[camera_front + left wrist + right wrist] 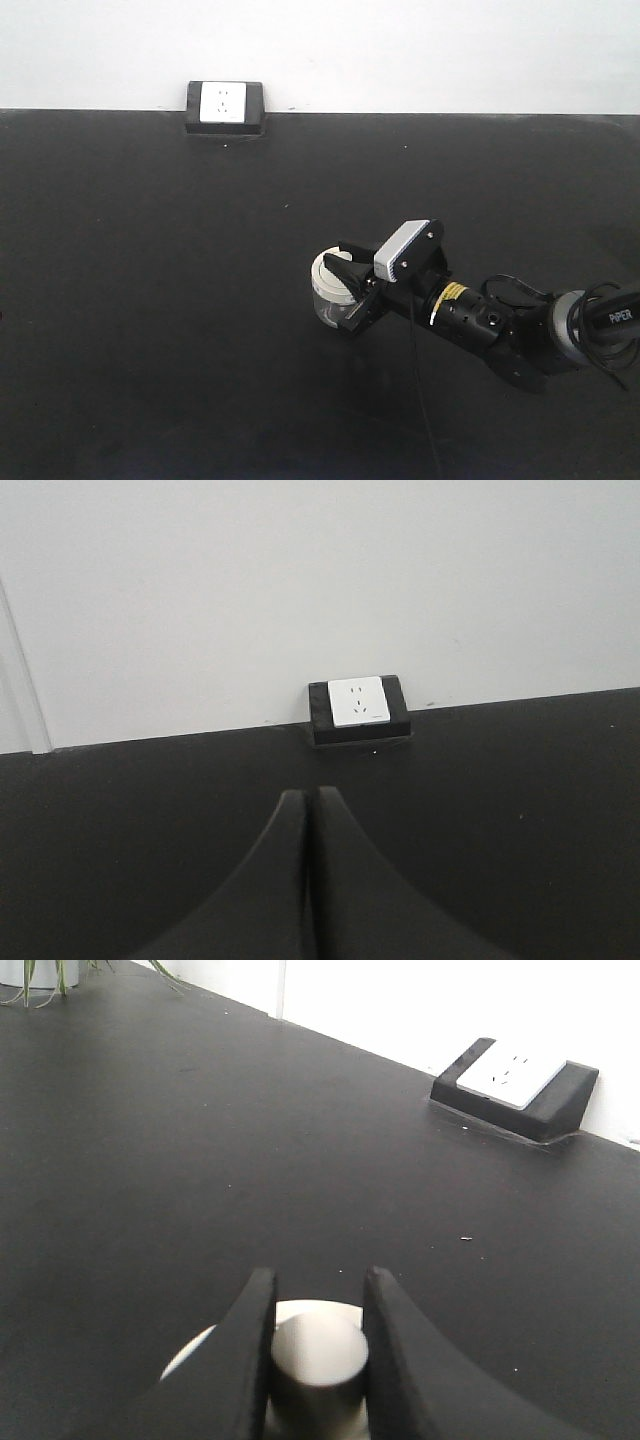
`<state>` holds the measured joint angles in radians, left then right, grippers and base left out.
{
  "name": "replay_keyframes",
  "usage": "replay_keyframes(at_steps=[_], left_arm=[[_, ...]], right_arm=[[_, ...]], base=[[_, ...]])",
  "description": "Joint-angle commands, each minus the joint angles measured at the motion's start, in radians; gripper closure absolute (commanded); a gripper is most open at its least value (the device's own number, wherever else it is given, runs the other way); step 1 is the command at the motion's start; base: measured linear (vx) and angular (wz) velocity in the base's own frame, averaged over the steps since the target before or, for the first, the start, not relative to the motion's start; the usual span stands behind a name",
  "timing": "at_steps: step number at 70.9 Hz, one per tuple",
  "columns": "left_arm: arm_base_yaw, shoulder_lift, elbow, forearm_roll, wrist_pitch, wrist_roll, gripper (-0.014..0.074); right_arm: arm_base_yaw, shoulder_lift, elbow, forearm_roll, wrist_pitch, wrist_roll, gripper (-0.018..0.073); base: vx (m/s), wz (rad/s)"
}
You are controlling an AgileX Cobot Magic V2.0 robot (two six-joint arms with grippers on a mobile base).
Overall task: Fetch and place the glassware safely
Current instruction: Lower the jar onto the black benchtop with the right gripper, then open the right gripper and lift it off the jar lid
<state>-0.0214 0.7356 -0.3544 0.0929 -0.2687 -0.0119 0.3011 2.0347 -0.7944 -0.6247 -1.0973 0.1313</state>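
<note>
Low in the right wrist view, the right gripper [318, 1355] has its two black fingers closed on the central knob of the small squat clear glass jar [331, 300] with a round cream-white lid [310, 1360]. In the front view the jar stands on the black matte tabletop [150, 300], right of centre, the right arm reaching in from the lower right. In the left wrist view, the left gripper [311, 825] shows its jaws pressed together, holding nothing. Farther back, at the white wall [400, 50], sits a white socket in a black wedge-shaped housing [224, 107].
</note>
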Motion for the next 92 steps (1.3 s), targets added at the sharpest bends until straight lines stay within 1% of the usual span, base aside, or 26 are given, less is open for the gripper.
replay_keyframes(at_steps=[1,12,16,22,27,28,41,43,48,53,57,67,79,86,92], left_arm=[[-0.005,-0.002,-0.026,-0.008,-0.068,-0.007,0.0603],[-0.005,-0.002,-0.026,-0.008,-0.068,-0.007,0.0603],[-0.005,-0.002,-0.026,-0.008,-0.068,-0.007,0.0603],[-0.005,-0.002,-0.026,-0.008,-0.068,-0.007,0.0603],[-0.005,-0.002,-0.026,-0.008,-0.068,-0.007,0.0603],[-0.005,-0.002,-0.026,-0.008,-0.068,-0.007,0.0603],[-0.005,-0.002,-0.026,-0.008,-0.068,-0.007,0.0603],[-0.005,-0.002,-0.026,-0.008,-0.068,-0.007,0.0603],[-0.005,-0.002,-0.026,-0.008,-0.068,-0.007,0.0603],[-0.005,-0.002,-0.026,-0.008,-0.068,-0.007,0.0603],[-0.005,-0.002,-0.026,-0.008,-0.068,-0.007,0.0603],[-0.005,-0.002,-0.026,-0.008,-0.068,-0.007,0.0603],[-0.005,-0.002,-0.026,-0.008,-0.068,-0.007,0.0603],[-0.005,-0.002,-0.026,-0.008,-0.068,-0.007,0.0603],[-0.005,-0.002,-0.026,-0.008,-0.068,-0.007,0.0603]], right_arm=[[-0.007,-0.049,-0.024,0.022,-0.098,-0.015,0.056],[-0.007,-0.049,-0.024,0.03,-0.098,-0.015,0.0542],[-0.007,-0.049,-0.024,0.036,-0.098,-0.015,0.0519],[-0.007,-0.049,-0.024,0.041,-0.098,-0.015,0.0459],[-0.007,-0.049,-0.024,0.041,-0.099,-0.016,0.0386],[-0.007,-0.049,-0.024,0.041,-0.099,-0.016,0.0358],[-0.007,-0.049,-0.024,0.041,-0.107,-0.016,0.0114],[-0.007,-0.049,-0.024,0.041,-0.113,-0.016,0.0061],[-0.007,-0.049,-0.024,0.042,-0.122,-0.018,-0.0022],[-0.007,-0.049,-0.024,0.044,-0.128,-0.018,-0.0083],[-0.007,-0.049,-0.024,0.045,-0.127,-0.018,-0.0113],[-0.007,-0.053,-0.024,0.045,-0.127,-0.018,-0.0114],[-0.007,-0.092,-0.011,0.046,-0.11,-0.013,-0.0069],[-0.007,-0.153,0.014,0.054,-0.048,-0.012,-0.0032],[-0.007,-0.219,0.042,0.082,0.017,-0.01,0.0001]], base=[[0.0,0.0],[0.0,0.0],[0.0,0.0],[0.0,0.0],[0.0,0.0],[0.0,0.0],[0.0,0.0],[0.0,0.0],[0.0,0.0],[0.0,0.0],[0.0,0.0],[0.0,0.0],[0.0,0.0],[0.0,0.0],[0.0,0.0]])
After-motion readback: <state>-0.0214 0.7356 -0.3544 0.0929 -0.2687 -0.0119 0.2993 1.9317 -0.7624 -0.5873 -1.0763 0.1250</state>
